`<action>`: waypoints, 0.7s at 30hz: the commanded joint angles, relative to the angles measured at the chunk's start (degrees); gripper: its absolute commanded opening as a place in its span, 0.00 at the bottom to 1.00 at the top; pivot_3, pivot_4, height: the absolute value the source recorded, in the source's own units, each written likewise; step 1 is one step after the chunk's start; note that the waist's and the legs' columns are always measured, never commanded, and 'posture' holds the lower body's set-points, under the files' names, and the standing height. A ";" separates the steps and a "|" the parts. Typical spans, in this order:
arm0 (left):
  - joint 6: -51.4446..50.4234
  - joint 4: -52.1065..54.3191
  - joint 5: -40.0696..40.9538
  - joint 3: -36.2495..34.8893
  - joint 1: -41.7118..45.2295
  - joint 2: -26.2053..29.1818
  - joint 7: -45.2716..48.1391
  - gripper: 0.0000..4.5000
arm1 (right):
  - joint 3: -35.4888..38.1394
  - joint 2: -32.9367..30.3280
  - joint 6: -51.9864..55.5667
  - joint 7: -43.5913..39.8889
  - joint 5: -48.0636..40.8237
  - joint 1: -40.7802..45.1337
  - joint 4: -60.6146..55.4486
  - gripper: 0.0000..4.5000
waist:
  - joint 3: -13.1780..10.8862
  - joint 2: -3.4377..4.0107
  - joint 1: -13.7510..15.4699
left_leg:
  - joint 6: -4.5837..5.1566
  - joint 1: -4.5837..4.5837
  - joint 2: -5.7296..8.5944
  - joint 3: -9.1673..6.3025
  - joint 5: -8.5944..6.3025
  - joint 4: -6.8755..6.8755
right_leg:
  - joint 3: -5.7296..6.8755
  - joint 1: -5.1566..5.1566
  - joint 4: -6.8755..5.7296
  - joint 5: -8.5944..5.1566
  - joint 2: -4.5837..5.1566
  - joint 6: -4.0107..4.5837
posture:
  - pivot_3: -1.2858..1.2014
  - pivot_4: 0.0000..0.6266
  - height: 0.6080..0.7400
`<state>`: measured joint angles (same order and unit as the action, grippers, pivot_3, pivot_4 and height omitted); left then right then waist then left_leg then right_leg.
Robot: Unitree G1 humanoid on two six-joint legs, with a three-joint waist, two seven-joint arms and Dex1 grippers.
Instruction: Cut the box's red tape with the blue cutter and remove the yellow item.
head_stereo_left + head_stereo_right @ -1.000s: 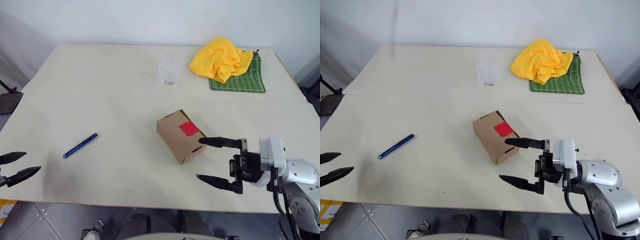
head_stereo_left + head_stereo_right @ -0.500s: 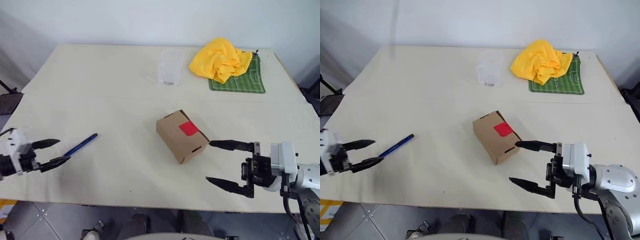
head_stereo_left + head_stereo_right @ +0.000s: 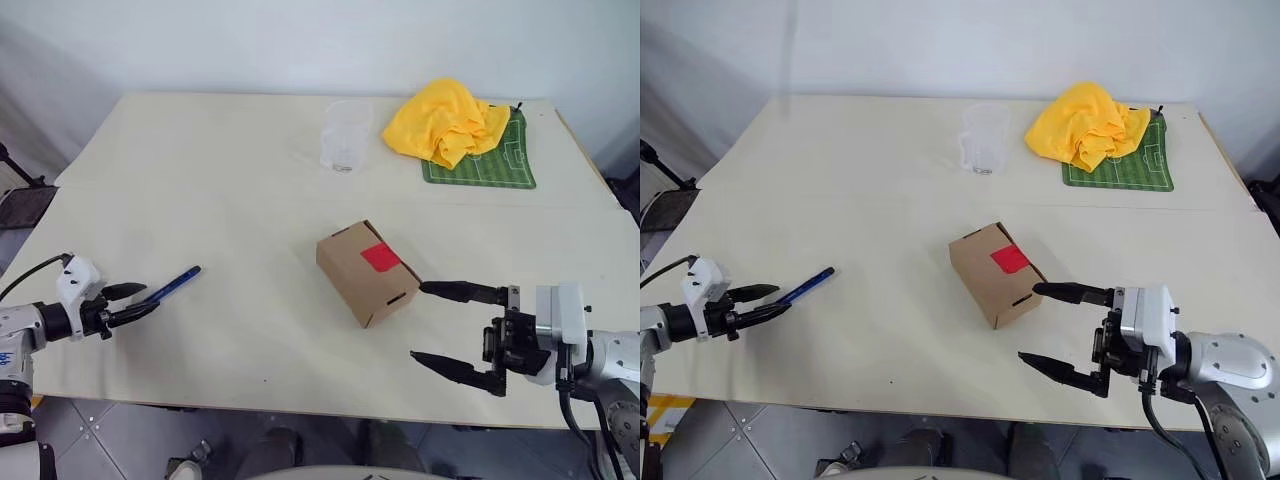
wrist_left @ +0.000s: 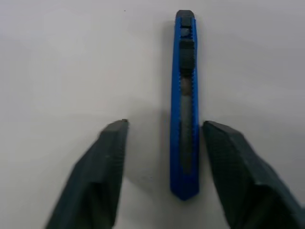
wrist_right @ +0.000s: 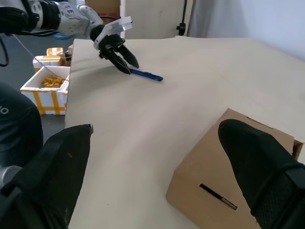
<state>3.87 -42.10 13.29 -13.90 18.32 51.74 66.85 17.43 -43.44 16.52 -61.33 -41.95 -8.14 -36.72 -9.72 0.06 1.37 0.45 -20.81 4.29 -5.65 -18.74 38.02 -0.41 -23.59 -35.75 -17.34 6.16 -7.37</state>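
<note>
Within the last second your left end effector [image 3: 132, 303] came in from the near left edge of the surface [image 3: 230, 190] to the blue cutter [image 3: 176, 284]. Its fingers, which had been spread wide, had narrowed and now straddled the cutter's near end. In the left wrist view one finger [image 4: 228, 162] sat just beside the blue cutter, the other [image 4: 107, 157] a little apart from it, so the fingers were half-closed around the tool but not yet clamped on it. The cutter itself lay flat where it had been.

Your right end effector [image 3: 448, 324] had drawn back slightly from the box [image 3: 366, 272] and hung spread wide and empty just beside the box's slotted side. The box sat mid-surface with the red tape [image 3: 379, 257] uncut on its top face. The yellow item lay crumpled on the green mat at the back right.

You were at the pick-up step; finishing the squeeze looked like the next need.
</note>
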 commanded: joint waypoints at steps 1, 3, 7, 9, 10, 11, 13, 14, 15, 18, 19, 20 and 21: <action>-1.71 1.51 -1.92 2.26 -2.72 -1.12 -1.42 0.30 | 0.41 -0.16 -0.17 0.91 -0.97 -0.56 -2.73 1.00 | 0.02 0.04 0.03 | 0.00 0.05 0.00 0.00 0.00 -0.02 | -0.02 0.04 0.00 0.00 0.00 0.00 | 0.52 0.24 1.00; -1.32 2.51 -1.60 2.34 -3.05 -1.35 -1.42 0.18 | 0.45 -0.19 -0.18 1.06 -1.02 -0.89 -2.93 1.00 | 0.04 0.07 0.06 | 0.00 0.17 0.00 0.00 0.00 -0.04 | -0.05 0.15 0.01 0.00 0.01 0.00 | 0.52 0.24 1.00; -0.93 3.85 -1.07 2.07 -2.81 -2.01 -2.27 0.18 | 0.49 -0.25 -0.29 1.23 -1.07 -1.45 -3.19 1.00 | 0.05 0.09 0.17 | 0.10 0.23 0.00 -0.01 -0.04 -0.04 | -0.09 0.21 -0.02 0.00 0.04 0.00 | 0.52 0.24 1.00; -2.33 4.69 -1.11 2.48 -2.15 -2.06 -2.39 0.18 | 0.34 -0.21 -0.38 1.22 -0.93 -1.61 -3.01 1.00 | 0.05 0.09 0.25 | 0.21 0.25 0.03 -0.02 -0.08 -0.04 | -0.08 0.24 -0.04 0.00 0.07 0.00 | 0.52 0.24 1.00; -2.81 5.13 -1.10 2.66 -2.06 -2.00 -2.24 0.18 | 0.26 -0.16 -0.38 1.28 -0.86 -1.66 -2.90 1.00 | 0.05 0.09 0.30 | 0.22 0.25 0.03 -0.03 -0.08 -0.04 | -0.09 0.25 -0.03 0.00 0.08 0.00 | 0.52 0.24 1.00; -3.43 5.49 -1.06 2.77 -2.07 -1.94 -2.17 0.18 | 0.17 -0.12 -0.41 1.28 -0.77 -1.68 -2.78 1.00 | 0.05 0.09 0.34 | 0.22 0.25 0.04 -0.05 -0.07 -0.04 | -0.09 0.26 -0.03 0.00 0.08 0.00 | 0.52 0.24 1.00; -4.41 6.25 -0.96 2.90 -2.54 -1.73 -1.84 0.18 | 0.04 -0.05 -0.47 1.34 -0.63 -1.83 -2.90 1.00 | 0.05 0.09 0.36 | 0.23 0.25 0.05 -0.06 -0.07 -0.04 | -0.09 0.26 -0.03 0.00 0.10 0.00 | 0.52 0.24 1.00; -4.79 6.71 -0.87 2.86 -2.76 -1.73 -1.85 0.18 | -0.05 0.02 -0.44 1.47 -0.62 -1.88 -2.96 1.00 | 0.05 0.09 0.36 | 0.23 0.25 0.06 -0.06 -0.07 -0.04 | -0.08 0.26 -0.03 0.00 0.10 0.00 | 0.52 0.24 1.00; -4.99 7.22 -0.90 2.88 -3.03 -1.69 -1.89 0.18 | -0.20 0.10 -0.44 1.60 -0.60 -1.94 -3.04 1.00 | 0.05 0.09 0.35 | 0.23 0.25 0.06 -0.06 -0.07 -0.04 | -0.08 0.26 -0.03 0.00 0.10 0.00 | 0.52 0.24 1.00; -5.83 8.66 -0.75 2.64 -3.51 -1.78 -2.30 0.10 | -0.64 0.22 -0.56 1.86 -0.46 -2.14 -3.11 1.00 | 0.05 0.09 0.32 | 0.22 0.25 0.06 -0.06 -0.07 -0.05 | -0.08 0.25 -0.02 0.00 0.10 0.00 | 0.52 0.24 1.00; -5.93 9.23 -0.48 2.44 -3.60 -1.87 -2.31 0.10 | -0.78 0.24 -0.65 1.94 -0.40 -2.21 -3.09 1.00 | 0.05 0.09 0.32 | 0.21 0.25 0.06 -0.07 -0.07 -0.05 | -0.09 0.25 -0.01 0.00 0.10 0.00 | 0.52 0.24 1.00; -6.12 10.46 -0.03 2.32 -3.72 -1.87 -1.94 0.10 | -0.86 0.23 -0.76 1.98 -0.36 -2.28 -3.00 1.00 | 0.05 0.09 0.31 | 0.22 0.25 0.06 -0.07 -0.07 -0.06 | -0.09 0.25 -0.01 0.00 0.10 0.00 | 0.52 0.24 1.00; -6.27 11.36 0.29 2.25 -3.83 -1.86 -1.65 0.10 | -0.92 0.21 -0.83 2.03 -0.35 -2.34 -2.95 1.00 | 0.05 0.09 0.29 | 0.22 0.25 0.06 -0.07 -0.07 -0.07 | -0.09 0.25 0.00 0.00 0.10 0.00 | 0.52 0.24 1.00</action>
<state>-1.71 -32.69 13.50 -13.03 15.49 50.54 64.24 16.15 -43.42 16.46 -59.41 -41.91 -10.40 -37.89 -9.67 0.15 1.66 0.67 -20.56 4.34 -5.72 -18.81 37.95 -0.51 -23.34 -35.73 -17.34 6.26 -7.37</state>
